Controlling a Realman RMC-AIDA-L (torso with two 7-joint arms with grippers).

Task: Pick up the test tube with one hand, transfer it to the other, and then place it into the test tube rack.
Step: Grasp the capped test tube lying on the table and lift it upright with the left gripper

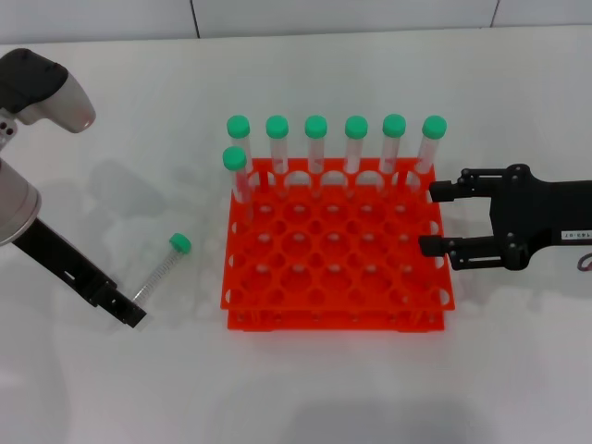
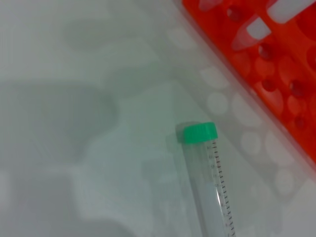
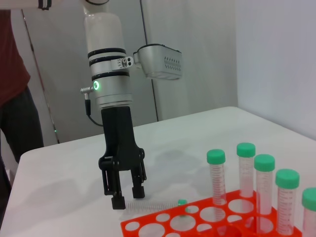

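The test tube point(image 1: 165, 268) lies on the tabletop point(image 1: 111, 388) left of the test tube rack point(image 1: 333, 250). The left end effector point(image 3: 127, 197) hovers wide over its base; the right end effector point(image 1: 427, 218) waits wide at the rack's right edge.

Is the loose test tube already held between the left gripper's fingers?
No, the test tube lies flat on the table, with the open left gripper above its end.

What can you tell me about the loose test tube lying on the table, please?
The test tube is a slim clear plastic tube with a round green cap and printed graduation marks along its side. It lies flat on the white table, on the robot's left of the orange rack, cap pointing away from the left hand. That hand is poised at its base end, open, not yet gripping it.
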